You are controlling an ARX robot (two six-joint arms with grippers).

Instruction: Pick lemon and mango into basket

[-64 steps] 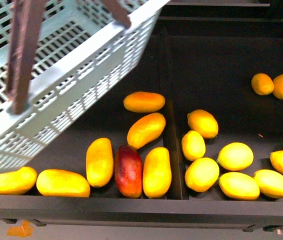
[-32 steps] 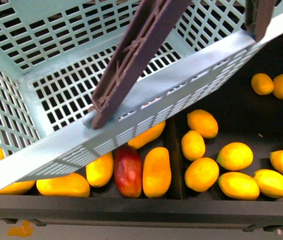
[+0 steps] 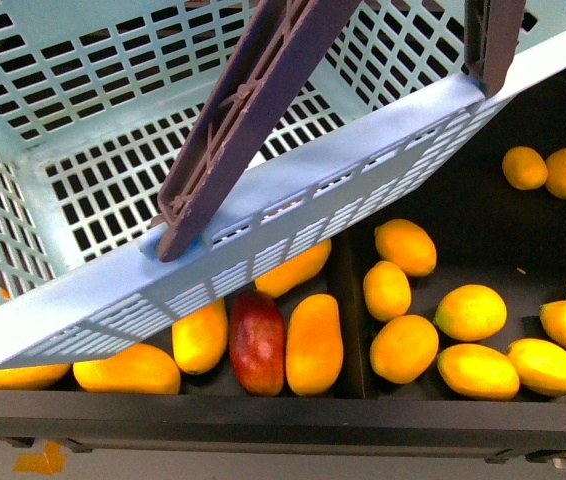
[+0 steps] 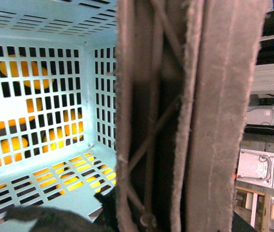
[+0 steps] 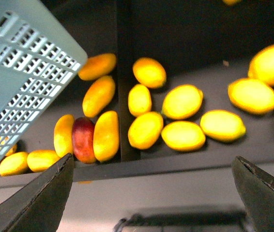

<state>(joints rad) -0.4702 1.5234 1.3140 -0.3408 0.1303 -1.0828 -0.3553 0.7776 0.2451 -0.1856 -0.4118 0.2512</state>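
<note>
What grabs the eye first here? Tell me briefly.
The teal basket fills the upper left of the front view, tilted above the left compartment of the dark tray, its brown handle crossing the opening. Below its rim, one red mango stands out among yellow-orange ones, and yellow lemons lie scattered in the right compartment.

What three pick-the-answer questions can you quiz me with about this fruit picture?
1. What colour are the handles of the basket? A brown B white C red
2. Where is the red mango? A in the basket B in the left compartment of the bin C on the floor
3. How is the right gripper? A open, empty B shut on a banana C shut on a handle
1 A, both bars look brown. 2 B, it lies between yellow mangoes left of the divider. 3 A, its fingers stand apart, holding nothing.
</note>
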